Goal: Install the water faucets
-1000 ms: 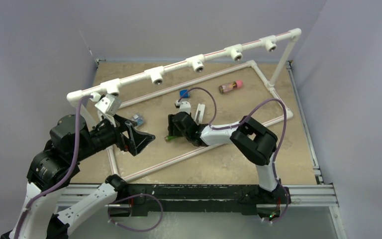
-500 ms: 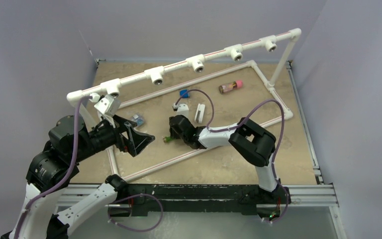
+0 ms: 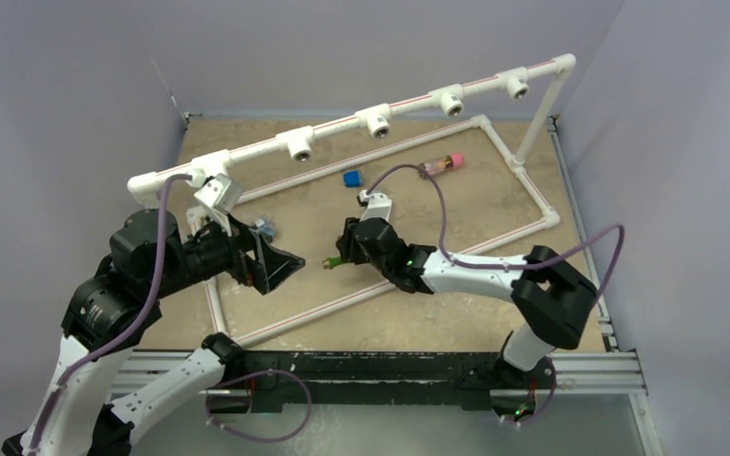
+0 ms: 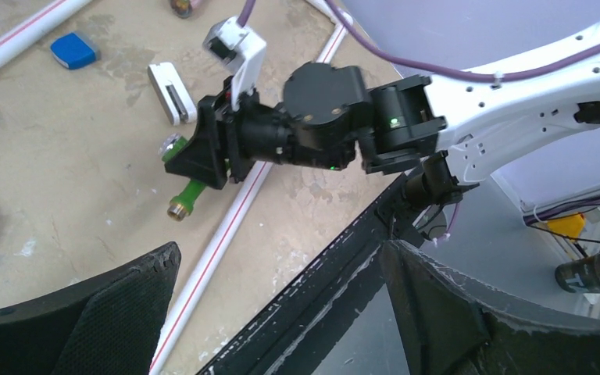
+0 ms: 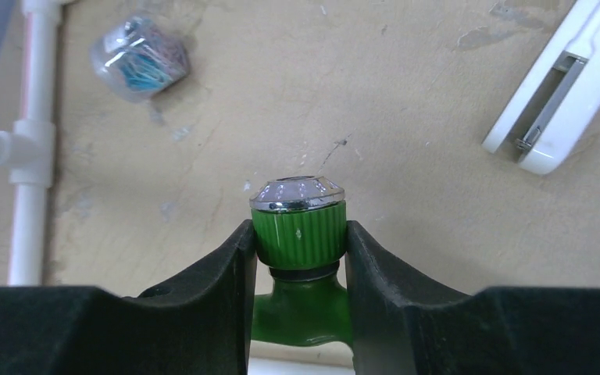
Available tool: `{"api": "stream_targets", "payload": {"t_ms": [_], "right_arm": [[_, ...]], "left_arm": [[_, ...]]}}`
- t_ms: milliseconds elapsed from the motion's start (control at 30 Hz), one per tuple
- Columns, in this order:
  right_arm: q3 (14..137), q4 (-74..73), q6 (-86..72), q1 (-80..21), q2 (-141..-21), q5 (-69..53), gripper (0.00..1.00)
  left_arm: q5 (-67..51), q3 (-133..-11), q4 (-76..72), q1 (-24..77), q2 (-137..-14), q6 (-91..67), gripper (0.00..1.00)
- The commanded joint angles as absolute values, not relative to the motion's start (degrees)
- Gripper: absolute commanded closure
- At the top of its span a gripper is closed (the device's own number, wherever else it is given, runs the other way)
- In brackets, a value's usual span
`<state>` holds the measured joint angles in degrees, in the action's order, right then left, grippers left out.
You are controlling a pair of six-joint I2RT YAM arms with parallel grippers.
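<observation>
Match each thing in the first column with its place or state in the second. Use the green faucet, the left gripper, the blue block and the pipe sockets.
Column one:
1. green faucet
2. left gripper
3. blue block
4. pipe sockets

Column two:
A. lying loose on the table
B. mounted on the raised white rail
C. open, holding nothing
D. clamped by the right gripper

Pairs: 1-D, 2-C, 3-A, 4-B.
</observation>
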<state>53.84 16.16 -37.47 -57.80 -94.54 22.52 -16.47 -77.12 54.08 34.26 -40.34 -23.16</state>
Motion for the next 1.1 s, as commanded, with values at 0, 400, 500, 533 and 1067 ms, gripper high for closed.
{"api": "stream_targets", "payload": {"t_ms": [0, 400, 500, 533, 1067], "right_arm": [[50.70, 15.83, -40.07, -58.34, -86.57, 21.97, 1.00], [50.63, 8.08, -40.23, -58.87, -67.98, 22.12, 1.00], [52.21, 7.08, -40.56, -58.82, -65.58, 21.03, 1.00], [52.76, 6.71, -40.87, -58.80, -65.08, 20.56, 1.00], [62.45, 2.14, -45.53, -61.94, -64.64, 20.31, 1.00]], "left_arm": [[-18.76, -76.42, 51.65, 34.54, -42.06, -26.50, 0.00], [-24.41, -68.61, 45.42, 34.53, -45.96, -37.02, 0.01], [-27.62, -64.66, 40.81, 34.48, -46.37, -40.34, 0.02], [-28.48, -63.42, 38.72, 34.53, -46.52, -41.54, 0.02], [-27.99, -54.80, 25.32, 34.53, -47.94, -54.61, 0.15]]}}
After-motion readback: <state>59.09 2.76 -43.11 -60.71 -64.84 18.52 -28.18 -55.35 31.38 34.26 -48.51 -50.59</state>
